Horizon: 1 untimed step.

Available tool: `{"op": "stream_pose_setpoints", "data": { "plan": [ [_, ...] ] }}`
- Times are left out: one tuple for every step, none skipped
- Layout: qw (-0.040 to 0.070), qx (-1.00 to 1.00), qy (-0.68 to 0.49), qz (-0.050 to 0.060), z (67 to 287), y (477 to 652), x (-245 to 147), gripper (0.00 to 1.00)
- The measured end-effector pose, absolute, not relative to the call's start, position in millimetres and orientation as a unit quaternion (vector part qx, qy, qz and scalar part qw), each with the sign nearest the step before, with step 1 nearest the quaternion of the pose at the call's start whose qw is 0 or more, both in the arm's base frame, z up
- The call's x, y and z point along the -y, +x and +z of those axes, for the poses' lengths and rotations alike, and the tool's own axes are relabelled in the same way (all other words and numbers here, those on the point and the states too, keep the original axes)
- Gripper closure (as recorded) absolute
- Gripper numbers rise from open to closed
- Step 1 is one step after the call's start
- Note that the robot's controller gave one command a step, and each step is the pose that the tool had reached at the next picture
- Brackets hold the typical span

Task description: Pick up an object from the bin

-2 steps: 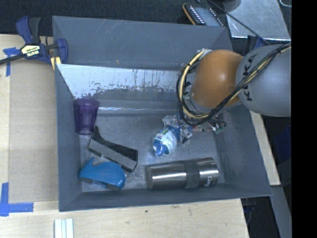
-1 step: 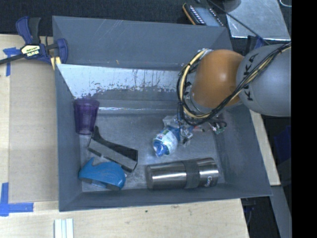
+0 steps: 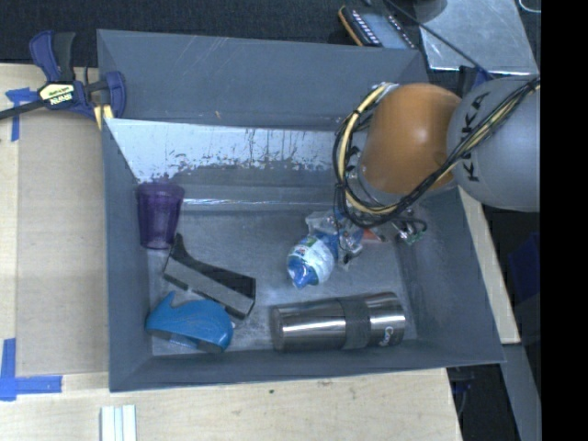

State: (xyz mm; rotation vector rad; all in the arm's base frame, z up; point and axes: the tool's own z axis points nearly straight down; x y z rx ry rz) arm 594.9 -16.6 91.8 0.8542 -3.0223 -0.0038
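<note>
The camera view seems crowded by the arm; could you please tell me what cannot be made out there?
Hand: camera view, mostly hidden under the arm's orange cover and cables.
Blue-and-white crumpled thing, mid-bin: its upper right end lies under the hand; contact cannot be judged.
Silver flask, front of bin: markings too small to read.
Bin: its far right corner is hidden by the cover.

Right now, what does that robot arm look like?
The arm is rounded and silver-grey, with black KUKA lettering. Its wrist wears a shiny orange dome cover, and black and yellow cables loop around that.
</note>
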Motion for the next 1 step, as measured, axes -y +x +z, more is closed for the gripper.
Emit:
{"op": "stream_pose_setpoints", "data": {
  "plan": [
    [-0.003,0.962,0.272,0.000,115.6,596.8,16.7,1.00]
  ]
}}
